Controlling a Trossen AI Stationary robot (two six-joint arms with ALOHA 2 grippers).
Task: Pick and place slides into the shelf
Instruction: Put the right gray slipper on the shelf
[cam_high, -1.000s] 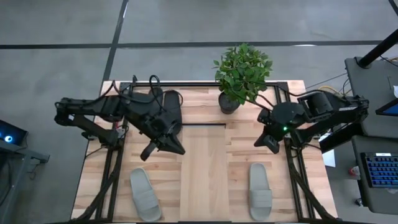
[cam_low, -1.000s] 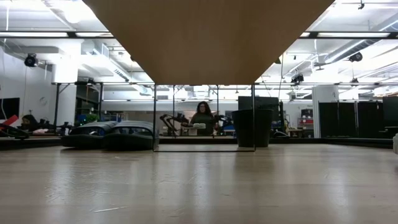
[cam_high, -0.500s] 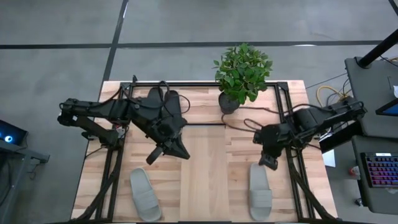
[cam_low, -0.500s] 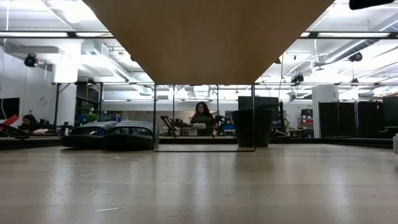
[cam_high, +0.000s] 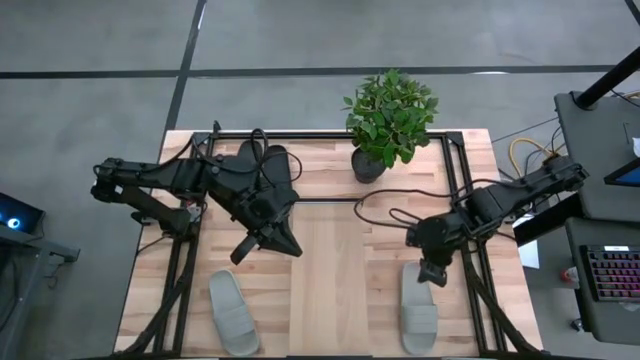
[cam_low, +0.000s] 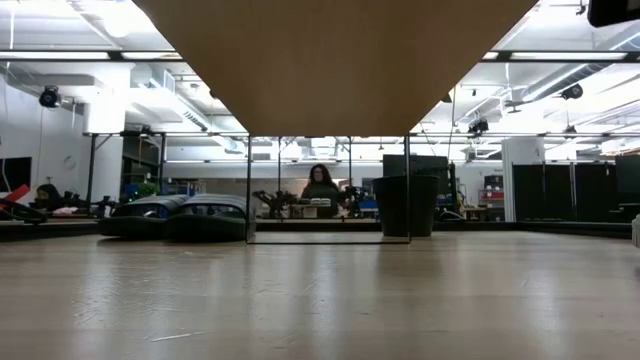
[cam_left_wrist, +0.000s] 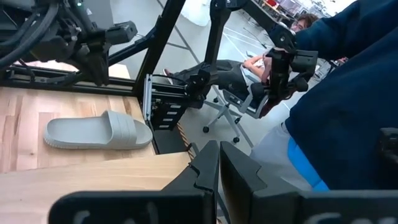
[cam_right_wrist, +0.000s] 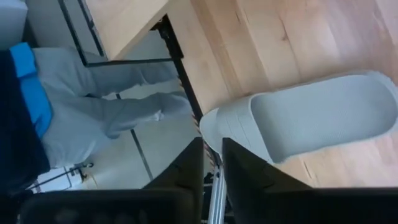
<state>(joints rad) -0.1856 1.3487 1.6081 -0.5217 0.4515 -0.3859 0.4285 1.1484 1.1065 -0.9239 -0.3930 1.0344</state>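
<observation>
1. The right claw (cam_high: 432, 272) has moved from beside the plant (cam_high: 388, 112) down over the right grey slide (cam_high: 418, 305); its fingers look slightly parted, holding nothing, so a pick is likely next.
2. The left claw (cam_high: 243, 250), shut and empty, hovers by the shelf (cam_high: 328, 290), near the left grey slide (cam_high: 232, 312).
3. The shelf top is bare; the black slides (cam_low: 175, 217) lie on the surface.

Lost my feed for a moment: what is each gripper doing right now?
Left gripper: closed, holding nothing.
Right gripper: above the grey slide, holding nothing; fingers slightly apart.
</observation>
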